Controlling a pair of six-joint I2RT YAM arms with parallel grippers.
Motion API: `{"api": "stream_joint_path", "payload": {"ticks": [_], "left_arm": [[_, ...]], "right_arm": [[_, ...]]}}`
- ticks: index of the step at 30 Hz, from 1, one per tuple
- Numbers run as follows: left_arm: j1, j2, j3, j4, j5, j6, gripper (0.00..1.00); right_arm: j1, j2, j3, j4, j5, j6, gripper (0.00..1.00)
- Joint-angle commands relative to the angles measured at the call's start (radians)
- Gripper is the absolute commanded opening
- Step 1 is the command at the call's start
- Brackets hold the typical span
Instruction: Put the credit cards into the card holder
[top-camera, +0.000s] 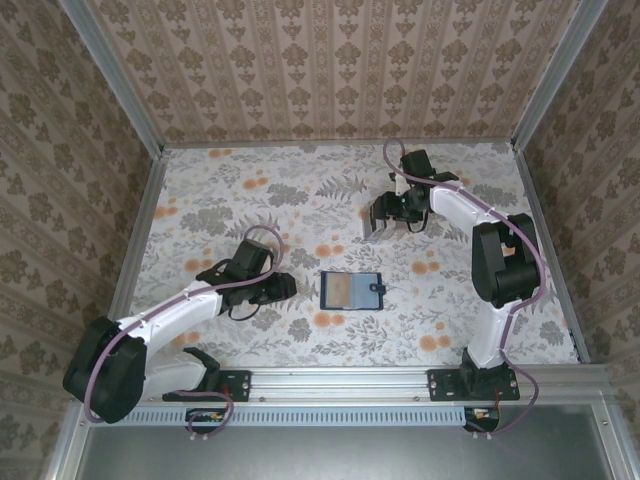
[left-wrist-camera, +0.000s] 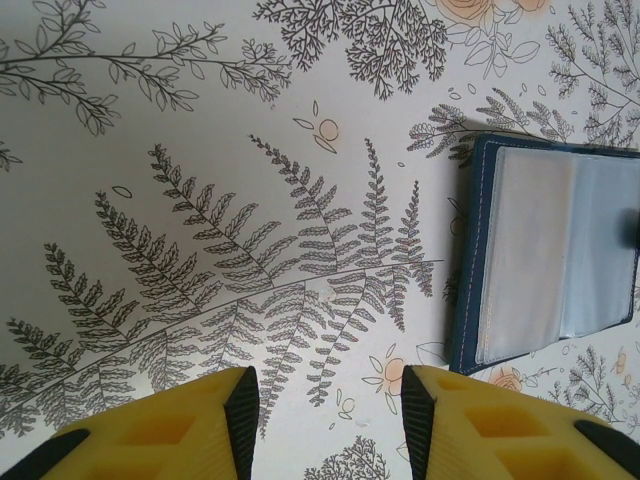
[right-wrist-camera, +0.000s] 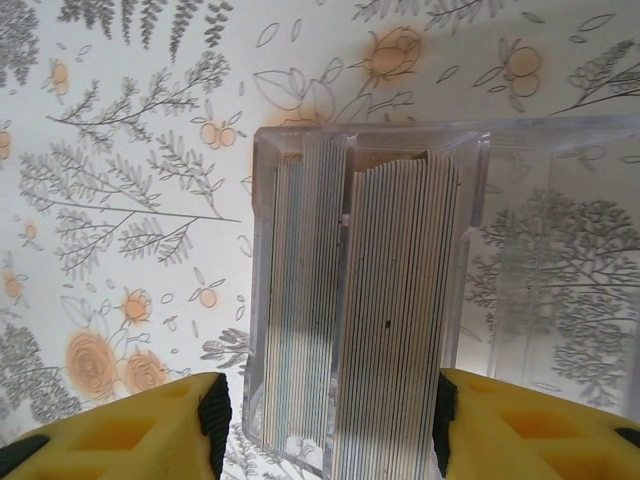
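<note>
The card holder (top-camera: 352, 290) lies open and flat in the middle of the table, dark blue with clear sleeves. In the left wrist view the card holder (left-wrist-camera: 545, 260) sits to the right of my left gripper (left-wrist-camera: 330, 415), which is open over bare tablecloth. From above, the left gripper (top-camera: 283, 287) is just left of the holder. The credit cards (right-wrist-camera: 395, 300) stand on edge in two tight stacks inside a clear plastic box (right-wrist-camera: 262, 250). My right gripper (right-wrist-camera: 330, 420) is open and straddles the stacks, its left pad a little off the box wall. From above, the right gripper (top-camera: 385, 222) hangs over that box (top-camera: 372, 230).
The floral tablecloth (top-camera: 250, 190) covers the table, with patterned walls on three sides and metal posts at the corners. The clear box has a further compartment (right-wrist-camera: 560, 280) to the right of the cards. A metal rail (top-camera: 340, 385) runs along the near edge.
</note>
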Motion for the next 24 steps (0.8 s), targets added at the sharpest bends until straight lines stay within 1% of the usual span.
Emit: {"api": "stream_joint_path", "payload": {"ticks": [1, 6, 12, 14, 17, 21, 24], "left_arm": [[0.007, -0.013, -0.027, 0.030, -0.008, -0.038, 0.45], [0.007, -0.011, -0.021, 0.031, -0.003, -0.048, 0.45], [0.005, -0.003, -0.011, 0.026, -0.003, -0.052, 0.44], [0.005, -0.001, -0.026, 0.055, -0.006, -0.065, 0.45], [0.004, 0.011, -0.013, 0.044, -0.003, -0.063, 0.44], [0.000, 0.020, -0.014, 0.059, -0.001, -0.071, 0.44], [0.000, 0.030, 0.007, 0.033, 0.000, -0.060, 0.44]], "right_arm": [[0.001, -0.038, 0.003, -0.011, -0.076, 0.016, 0.56], [-0.010, -0.040, -0.026, 0.063, -0.153, 0.073, 0.48], [-0.021, -0.049, -0.038, 0.086, -0.177, 0.094, 0.36], [-0.024, -0.047, -0.042, 0.087, -0.174, 0.096, 0.30], [-0.027, -0.050, -0.053, 0.099, -0.172, 0.105, 0.24], [-0.029, -0.056, -0.055, 0.100, -0.176, 0.103, 0.22], [-0.029, -0.055, -0.050, 0.095, -0.178, 0.104, 0.23]]}}
